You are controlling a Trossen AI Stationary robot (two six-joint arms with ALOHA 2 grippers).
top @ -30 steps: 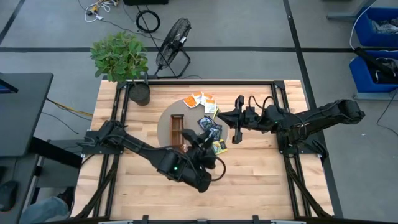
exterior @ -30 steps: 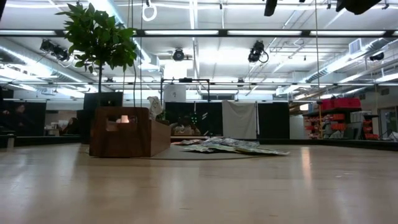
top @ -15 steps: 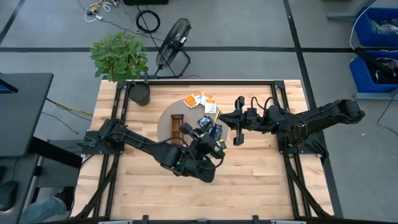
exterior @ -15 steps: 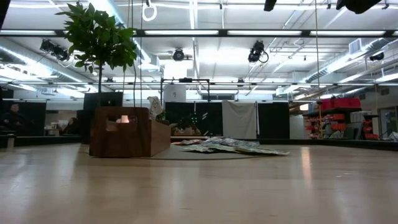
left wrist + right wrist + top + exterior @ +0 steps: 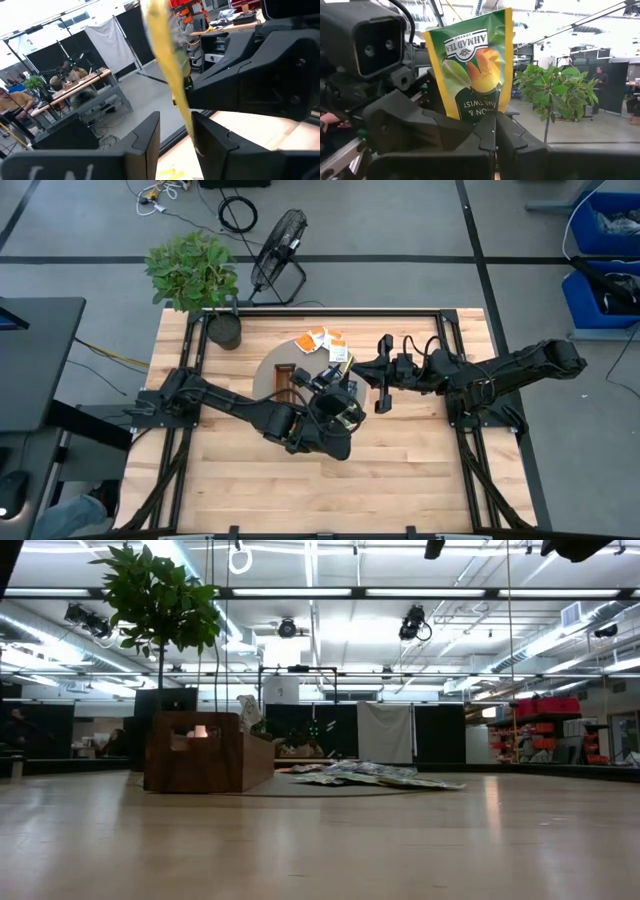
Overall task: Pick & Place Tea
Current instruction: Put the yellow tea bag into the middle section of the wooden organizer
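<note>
Shifted the left pincer (image 5: 343,406) slightly over the last second, at the rim of the grey mat (image 5: 262,385), and brought it close in front of the right pincer (image 5: 381,387), itself unmoved. Keeps the left pincer partly open around a yellow-green sachet (image 5: 167,55), the right one gripping it by the lower edge so that it stands upright above the fingertips, clear of the table. Shows that sachet edge-on from the left wrist and face-on from the right wrist, so turns its flat printed side squarely toward the right pincer and its thin edge along the left arm's own line. Holds the right pincer clamped fully closed on the sachet's lower part. Leaves the rest of the tea (image 5: 325,345) lying flat in a loose pile on the mat, toward the far side of both pincers, with the wooden tray (image 5: 284,385) just beside that pile on the left arm's side. Calls, most likely, for carrying the held sachet sideways to the tray, nearer the left arm than the right, and for lining its flat face up with the tray's long axis, set near-to-far on the table. Cannot rule out a handover instead, though that would need the left pincer closed on the sachet first, then the right released.
</note>
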